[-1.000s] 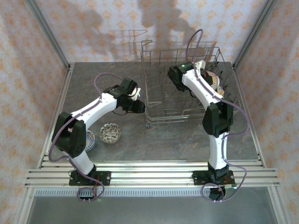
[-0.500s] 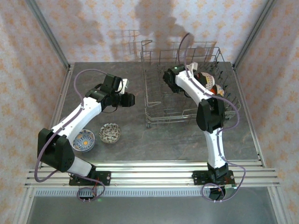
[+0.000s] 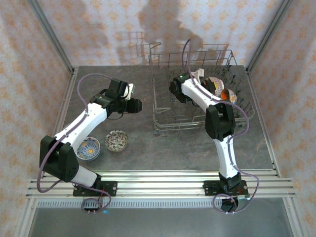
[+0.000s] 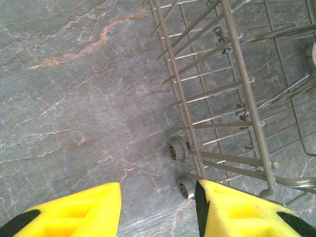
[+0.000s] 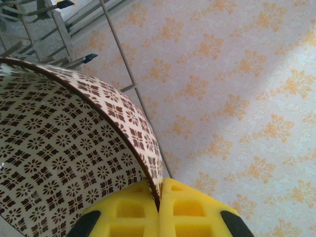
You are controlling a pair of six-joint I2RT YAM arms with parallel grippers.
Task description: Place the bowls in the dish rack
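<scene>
1. The dish rack [image 3: 180, 126], a large basket of thin grey wire with tall sides and upright tines, stands on the far right part of the table [image 3: 197, 148]
2. A pale bowl [image 3: 215, 83] and an orange-and-dark bowl [image 3: 228, 94] stand on edge, just beside each other, at the rack's right side
3. A brown-lattice bowl [image 5: 59, 148] is tilted near the rack's wires, its rim pinched by the right gripper [image 5: 159, 190]
4. A brown-patterned bowl [image 3: 116, 140] and a blue-and-white bowl [image 3: 88, 148] sit upright on the table left of the rack, near each other
</scene>
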